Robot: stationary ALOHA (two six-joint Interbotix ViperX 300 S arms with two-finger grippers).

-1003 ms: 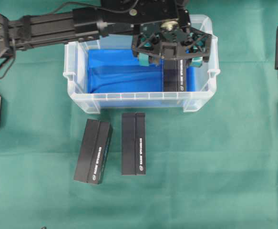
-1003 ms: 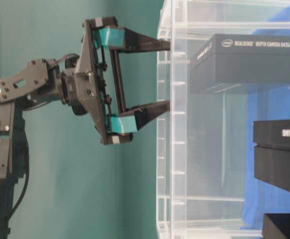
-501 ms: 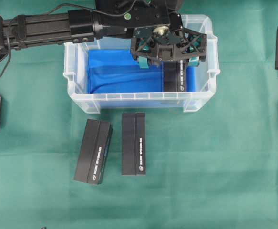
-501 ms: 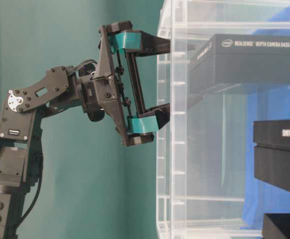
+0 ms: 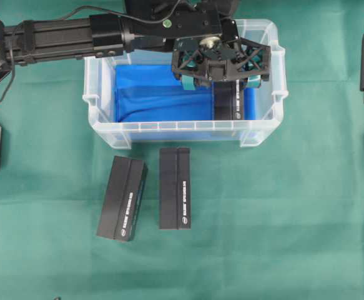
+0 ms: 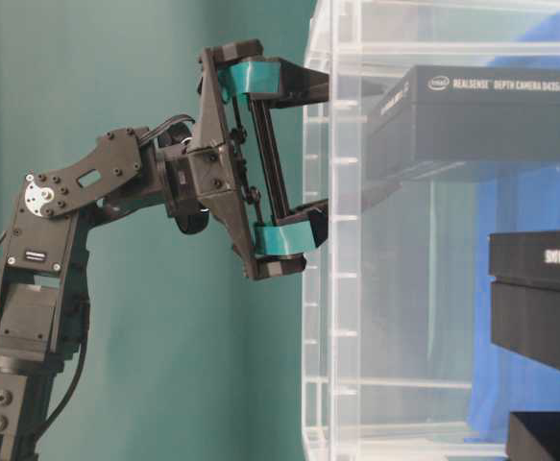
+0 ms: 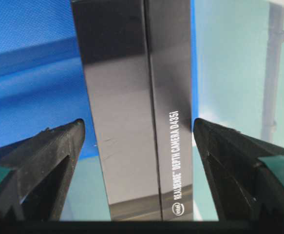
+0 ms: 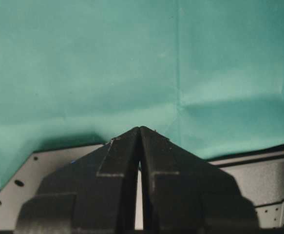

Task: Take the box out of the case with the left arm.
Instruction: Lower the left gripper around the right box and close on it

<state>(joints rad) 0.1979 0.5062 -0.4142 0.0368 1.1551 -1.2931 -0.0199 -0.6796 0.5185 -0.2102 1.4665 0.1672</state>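
Approach step: got left gripper spread wide, straddling box inside case, no contact yet. Next I lower, pinch.

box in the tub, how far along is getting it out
Done: the left gripper is lowered into the tub, open, with one finger on each side of the box. In hand: lining up the grasp, with gaps on both sides in the wrist view. Left: close, lift and set it on the cloth.
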